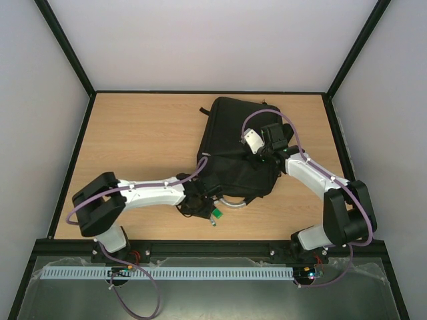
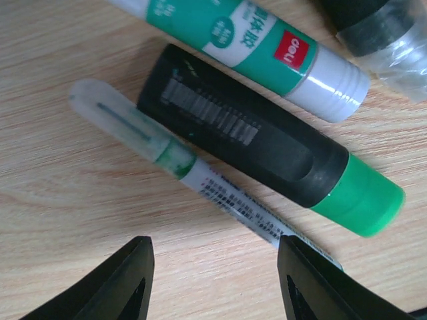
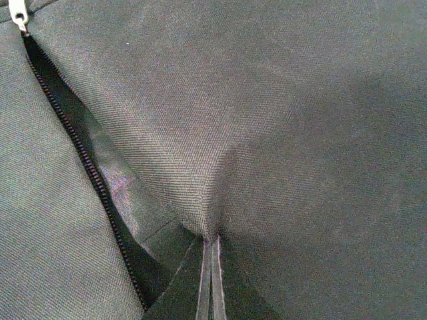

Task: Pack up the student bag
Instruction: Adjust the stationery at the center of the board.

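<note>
near edge of the student bag (image 1: 233, 147): left gripper (image 2: 213, 283) hangs low over the wooden table (image 1: 147, 133), jaws apart about halfway, nothing between them. a small cluster of stationery lies loose on the wood just beyond its fingertips:
- thin pen (image 2: 180, 167) with a cloudy cap, its far end running close by one finger
- fat black marker (image 2: 267, 157) with a green cap, touching the pen
- green-and-white glue stick (image 2: 253, 40), just beside the marker
- a dark item in clear wrap (image 2: 380, 30), only partly in view, cannot tell what it is

the student bag lies flat mid-table, black, slightly skewed, grey loop handle at its near edge.

on top of the bag: right gripper (image 3: 210, 283) closed tight, pinching a fold of the black fabric and tenting it up. beside the pinch the zip (image 3: 87, 173) gapes open, pull tab (image 3: 19, 13) at the far end.

progress, as judged: bag opened and held; none of the visible stationery is inside. whether anything is already in the bag cannot be told. picking up and loading each item is left, then closing the zip.
</note>
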`<state>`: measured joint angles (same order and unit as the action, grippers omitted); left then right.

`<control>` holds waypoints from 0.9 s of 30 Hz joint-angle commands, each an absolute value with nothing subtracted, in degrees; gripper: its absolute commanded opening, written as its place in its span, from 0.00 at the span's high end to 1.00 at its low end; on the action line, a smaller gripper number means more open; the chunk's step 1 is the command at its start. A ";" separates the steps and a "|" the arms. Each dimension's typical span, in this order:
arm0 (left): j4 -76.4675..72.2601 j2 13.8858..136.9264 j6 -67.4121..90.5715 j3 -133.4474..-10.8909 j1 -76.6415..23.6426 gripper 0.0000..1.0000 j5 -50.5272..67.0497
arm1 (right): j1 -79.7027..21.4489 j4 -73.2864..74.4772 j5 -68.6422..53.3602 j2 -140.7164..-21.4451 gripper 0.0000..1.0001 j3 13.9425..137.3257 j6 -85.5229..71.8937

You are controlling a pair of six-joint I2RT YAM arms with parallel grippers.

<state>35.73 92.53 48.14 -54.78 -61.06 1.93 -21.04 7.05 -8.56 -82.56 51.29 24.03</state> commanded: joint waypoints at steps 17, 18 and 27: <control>42.45 103.78 47.92 -61.34 -67.04 0.48 -2.82 | -21.37 11.69 -10.46 -81.66 0.99 51.62 24.61; 43.41 102.98 47.84 -60.84 -67.58 0.48 -2.77 | -21.40 11.69 -10.46 -81.65 0.99 51.67 24.61; 48.90 94.60 47.50 -50.25 -67.86 0.47 -3.22 | -21.37 11.87 -10.75 -81.75 0.99 51.86 24.59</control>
<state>42.78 96.62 47.70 -54.85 -67.96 -2.59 -21.02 7.14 -8.54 -82.50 51.27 24.25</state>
